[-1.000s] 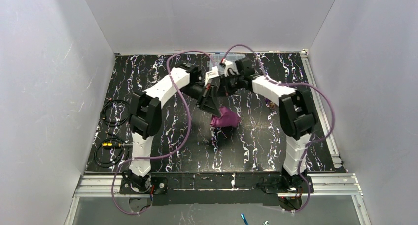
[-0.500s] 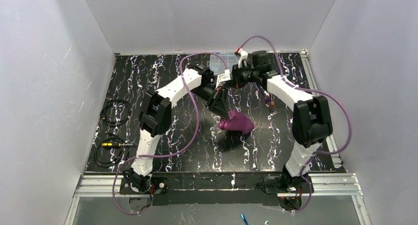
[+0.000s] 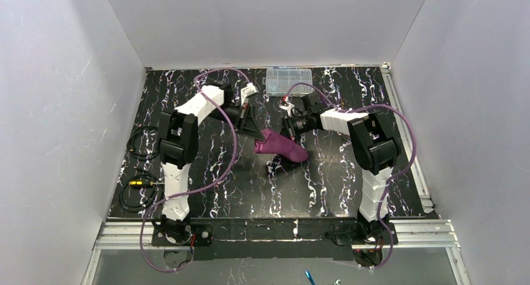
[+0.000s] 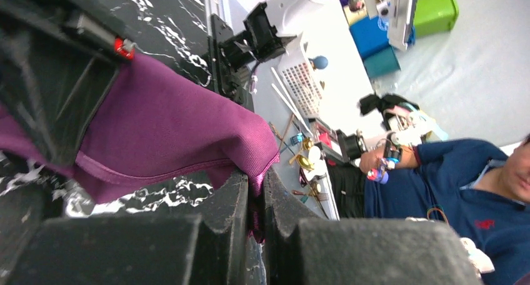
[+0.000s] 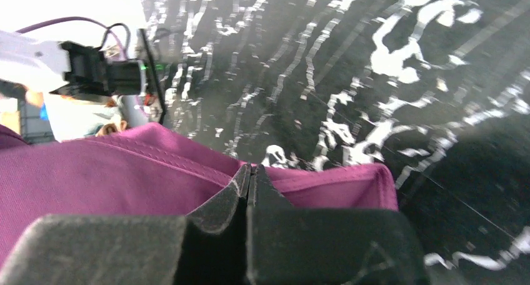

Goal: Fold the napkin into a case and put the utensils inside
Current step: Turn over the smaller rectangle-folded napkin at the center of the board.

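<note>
The plum-purple napkin (image 3: 281, 147) hangs bunched above the table's middle, pulled between my two grippers. My left gripper (image 3: 256, 136) is shut on one corner; the left wrist view shows that corner pinched between the pads, with the cloth hanging below the left gripper (image 4: 255, 188). My right gripper (image 3: 292, 129) is at the cloth's right end. In the right wrist view the right gripper (image 5: 249, 172) is shut on the hemmed edge of the napkin (image 5: 112, 179). The cloth forms no case shape. The utensils are out of view.
A clear plastic compartment box (image 3: 288, 79) sits at the back edge of the black marbled table (image 3: 212, 179). Two black cable coils (image 3: 145, 141) lie on the table's left side. White walls enclose the left, back and right.
My right gripper has come down from the back to the napkin and shut on its edge. The left gripper has carried its corner leftward, so the cloth spans both grippers.
</note>
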